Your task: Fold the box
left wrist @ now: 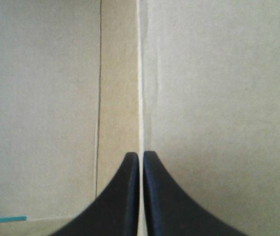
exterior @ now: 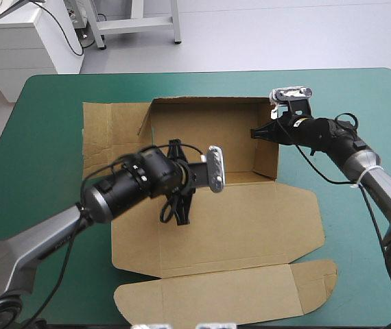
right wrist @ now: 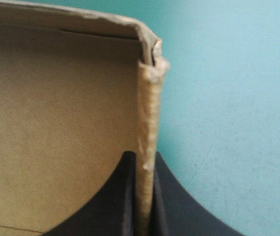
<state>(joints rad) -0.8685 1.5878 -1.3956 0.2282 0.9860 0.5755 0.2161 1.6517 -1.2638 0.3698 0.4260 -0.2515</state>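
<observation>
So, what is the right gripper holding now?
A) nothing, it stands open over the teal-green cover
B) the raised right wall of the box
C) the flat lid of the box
B: in the right wrist view, the right gripper is all but shut on the edge of the upright right wall of the box.

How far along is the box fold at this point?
Done: the box's far wall and right wall stand upright. In hand: the right gripper pinches the right wall's top edge, and the left gripper is shut on nothing. Left: the left side panel lies mostly flat, untucked, and the lid lies flat on the teal-green cover.
</observation>
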